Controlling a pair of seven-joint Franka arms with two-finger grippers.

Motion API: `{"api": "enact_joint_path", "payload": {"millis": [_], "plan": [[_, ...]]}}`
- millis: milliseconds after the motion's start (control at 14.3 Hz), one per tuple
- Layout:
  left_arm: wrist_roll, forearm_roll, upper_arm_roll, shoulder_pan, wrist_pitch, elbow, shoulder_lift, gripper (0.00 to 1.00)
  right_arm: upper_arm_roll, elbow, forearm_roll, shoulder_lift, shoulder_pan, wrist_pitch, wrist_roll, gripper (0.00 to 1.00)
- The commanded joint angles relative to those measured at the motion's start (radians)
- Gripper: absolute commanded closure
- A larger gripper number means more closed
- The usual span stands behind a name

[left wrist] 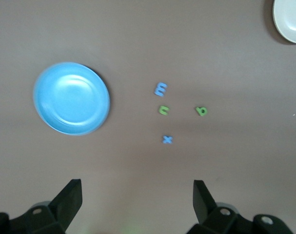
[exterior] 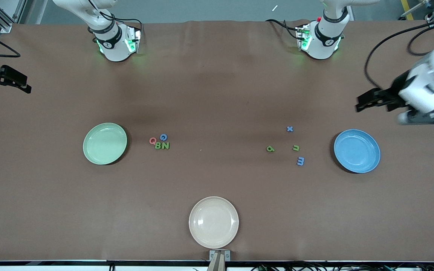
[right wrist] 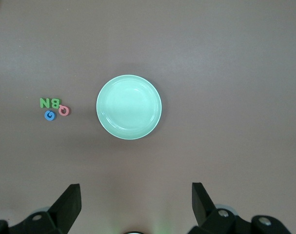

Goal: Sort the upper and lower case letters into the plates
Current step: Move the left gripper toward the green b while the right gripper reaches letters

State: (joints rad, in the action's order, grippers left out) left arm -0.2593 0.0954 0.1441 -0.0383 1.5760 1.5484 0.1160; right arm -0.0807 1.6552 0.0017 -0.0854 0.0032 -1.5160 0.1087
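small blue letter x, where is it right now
The small blue letter x lies on the table toward the left arm's end, farthest from the front camera of four lowercase letters.

No printed labels or brand names are readable anywhere, just the toy letters themselves. Beside the pale green plate (exterior: 104,143) sit a red Q (exterior: 152,140), blue G (exterior: 163,137), green B (exterior: 158,146) and green N (exterior: 165,145). Near the blue plate (exterior: 356,151) lie a blue x (exterior: 289,129) and blue m (exterior: 300,161); the two small green letters (exterior: 270,149) can't be read for sure.

Q (exterior: 152,140), G (exterior: 163,137), B (exterior: 158,146), N (exterior: 165,145) clustered beside empty pale green plate (exterior: 104,143); x (exterior: 289,129), m (exterior: 300,161), two green small letters (exterior: 295,148) scattered near empty bright blue plate (exterior: 356,151).
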Motion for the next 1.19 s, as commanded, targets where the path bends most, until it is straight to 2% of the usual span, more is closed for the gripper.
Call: {"api": "enact_joint_path", "payload": {"millis": [0,210,420,490,770,909,979,1119], "plan": [[-0.142,0.000,0.093,-0.005,0.057,0.004,0.085,0.00,0.002,0.006,0.006,-0.024,0.004,0.007,-0.014,0.00],[-0.218,-0.023,0.112,-0.081,0.238,0.140,0.102,0.00,-0.001,-0.028,0.001,0.018,-0.008,0.001,-0.014,0.00],[-0.250,-0.040,0.112,-0.138,0.436,0.290,0.103,0.00,-0.001,-0.046,-0.008,0.100,-0.012,-0.033,-0.006,0.00],[-0.261,-0.063,0.112,-0.147,0.487,0.324,0.109,0.00,-0.001,-0.049,-0.008,0.154,-0.012,-0.064,-0.006,0.00],[-0.288,-0.159,0.114,-0.201,0.652,0.416,0.178,0.00,-0.002,-0.064,-0.008,0.272,-0.029,-0.099,-0.010,0.00],[-0.288,-0.190,0.114,-0.215,0.755,0.453,0.217,0.00,-0.001,-0.049,0.009,0.273,-0.026,-0.096,-0.047,0.00],[-0.288,-0.207,0.114,-0.216,0.812,0.472,0.237,0.00,0.002,-0.017,0.020,0.273,-0.023,-0.105,-0.128,0.00],[-0.288,-0.249,0.114,-0.215,0.870,0.469,0.296,0.00,0.002,0.032,0.041,0.286,0.026,-0.192,-0.220,0.00]]}}
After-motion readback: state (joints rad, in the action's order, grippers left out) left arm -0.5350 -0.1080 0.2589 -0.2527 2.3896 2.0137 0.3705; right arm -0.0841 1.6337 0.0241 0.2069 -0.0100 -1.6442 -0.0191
